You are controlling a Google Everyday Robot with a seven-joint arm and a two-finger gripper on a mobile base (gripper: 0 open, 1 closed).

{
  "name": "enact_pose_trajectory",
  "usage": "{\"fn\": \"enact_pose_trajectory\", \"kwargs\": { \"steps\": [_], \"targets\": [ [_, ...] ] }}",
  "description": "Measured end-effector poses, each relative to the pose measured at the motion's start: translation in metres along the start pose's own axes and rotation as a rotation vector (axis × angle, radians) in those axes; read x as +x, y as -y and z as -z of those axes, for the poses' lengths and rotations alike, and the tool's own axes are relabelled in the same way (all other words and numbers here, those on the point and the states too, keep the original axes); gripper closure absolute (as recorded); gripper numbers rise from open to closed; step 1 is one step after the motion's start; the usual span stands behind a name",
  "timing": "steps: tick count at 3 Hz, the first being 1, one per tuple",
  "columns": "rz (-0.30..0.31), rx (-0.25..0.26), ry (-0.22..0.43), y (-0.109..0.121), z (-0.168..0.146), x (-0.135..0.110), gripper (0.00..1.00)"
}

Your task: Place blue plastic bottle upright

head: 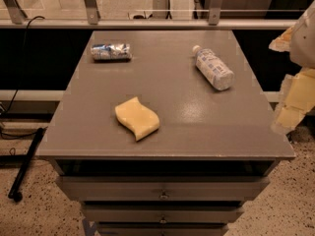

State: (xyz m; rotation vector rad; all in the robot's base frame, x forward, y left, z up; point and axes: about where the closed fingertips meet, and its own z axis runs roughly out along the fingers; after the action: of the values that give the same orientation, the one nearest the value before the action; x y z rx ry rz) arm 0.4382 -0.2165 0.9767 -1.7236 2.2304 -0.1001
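Clear, white-capped, with a white-and-blue label, the blue plastic bottle (213, 68) lies on its side at the far right of the worktop (162, 132), long axis diagonal: cap far-left, base near-right. The gripper (294, 100) hangs beyond the worktop's right edge; it is spread wide open

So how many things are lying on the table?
3: the crushed can back left, the blue plastic bottle on its side back right, the yellow sponge near the front. The gripper hangs beyond the right edge of the table.
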Motion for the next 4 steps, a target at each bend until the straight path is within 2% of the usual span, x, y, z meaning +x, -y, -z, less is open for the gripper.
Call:
{"fn": "enact_pose_trajectory", "kwargs": {
  "steps": [2, 3, 4],
  "targets": [
    [0.007, 0.008, 0.02, 0.006, -0.003, -0.007, 0.0],
    [-0.05, 0.052, 0.078, 0.067, -0.042, -0.053, 0.0],
    [-0.159, 0.082, 0.107, 0.113, -0.071, -0.079, 0.0]
  ]
}}
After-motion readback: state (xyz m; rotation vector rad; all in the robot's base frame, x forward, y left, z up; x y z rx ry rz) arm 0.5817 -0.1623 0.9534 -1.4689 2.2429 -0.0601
